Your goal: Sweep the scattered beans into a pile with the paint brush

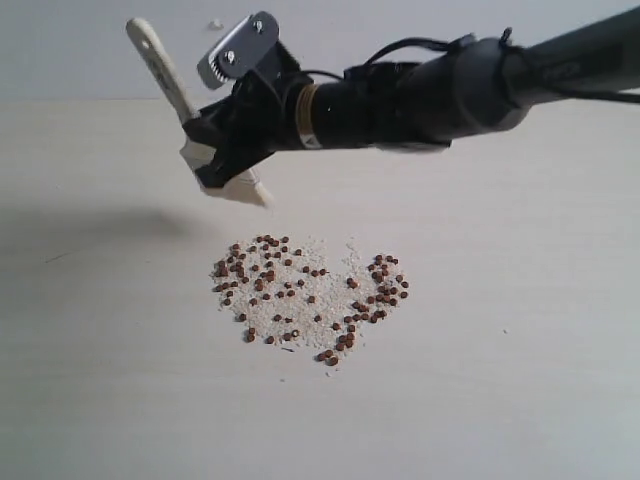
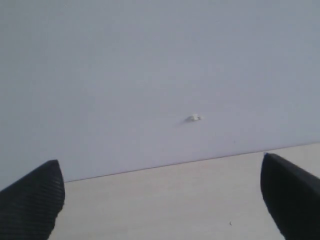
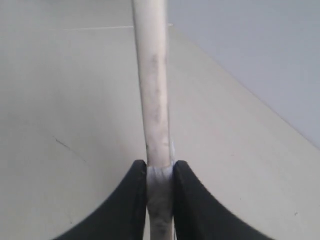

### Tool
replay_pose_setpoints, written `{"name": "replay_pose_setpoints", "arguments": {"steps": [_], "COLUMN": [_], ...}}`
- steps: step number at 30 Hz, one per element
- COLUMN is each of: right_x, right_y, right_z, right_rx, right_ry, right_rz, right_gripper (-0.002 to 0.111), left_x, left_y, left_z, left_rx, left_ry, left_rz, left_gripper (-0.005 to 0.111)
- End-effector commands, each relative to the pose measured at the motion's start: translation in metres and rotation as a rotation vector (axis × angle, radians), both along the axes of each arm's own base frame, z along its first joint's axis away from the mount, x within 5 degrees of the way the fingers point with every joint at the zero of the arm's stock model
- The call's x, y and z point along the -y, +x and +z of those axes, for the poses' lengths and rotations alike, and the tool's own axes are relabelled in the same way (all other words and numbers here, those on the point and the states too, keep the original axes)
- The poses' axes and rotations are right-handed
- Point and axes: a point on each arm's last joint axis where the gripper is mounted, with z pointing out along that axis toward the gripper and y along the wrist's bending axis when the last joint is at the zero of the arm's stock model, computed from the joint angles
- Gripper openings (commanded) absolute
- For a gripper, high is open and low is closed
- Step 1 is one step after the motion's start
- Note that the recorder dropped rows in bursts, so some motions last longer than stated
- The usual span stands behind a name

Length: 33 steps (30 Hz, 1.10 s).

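- The pale tabletop [image 1: 540, 400] runs back to a grey wall [image 2: 150, 60] at its far edge.
- The right arm [image 1: 450, 90] reaches in from the right edge, above the surface.
- The right gripper [image 1: 225, 165] has its jaws pinched narrow on the paint brush [image 1: 160, 62], low on the handle. The handle tilts up toward the far-left corner, and the bristles point down, seemingly clear of the table.
- The left gripper [image 2: 162, 205] faces the far edge, jaws wide apart and holding nothing.
- The beans [image 1: 300, 290] lie loosely scattered among pale crumbs [image 1: 318, 248] mid-table, just nearward of the bristles.
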Motion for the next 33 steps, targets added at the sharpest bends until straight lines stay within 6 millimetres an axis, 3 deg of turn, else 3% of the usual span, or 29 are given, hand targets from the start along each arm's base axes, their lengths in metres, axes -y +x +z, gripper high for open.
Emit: {"name": "replay_pose_setpoints", "arguments": {"steps": [1, 7, 14, 19, 26, 33], "right_x": [0.024, 0.064, 0.106, 0.116, 0.116, 0.111], "right_y": [0.014, 0.030, 0.038, 0.029, 0.028, 0.032], "right_z": [0.036, 0.062, 0.070, 0.072, 0.066, 0.042], "right_rx": [-0.122, -0.296, -0.402, -0.443, -0.449, -0.507], "right_ry": [0.030, 0.119, 0.197, 0.200, 0.194, 0.183], "right_rz": [-0.040, 0.034, 0.097, 0.241, 0.272, 0.273], "right_gripper": [0.000, 0.000, 0.000, 0.000, 0.000, 0.000], "left_x": [0.002, 0.016, 0.033, 0.034, 0.033, 0.033], "left_y": [-0.001, -0.011, -0.037, -0.059, -0.050, -0.049], "left_z": [-0.010, -0.015, -0.009, -0.026, -0.056, -0.065], "left_rx": [-0.016, -0.057, 0.013, 0.085, 0.087, 0.072], "left_ry": [-0.001, 0.026, -0.182, -0.269, -0.331, -0.338], "left_rz": [-0.034, -0.239, -0.720, -1.072, -1.034, -1.029], "left_gripper": [0.105, 0.105, 0.105, 0.105, 0.105, 0.105]}}
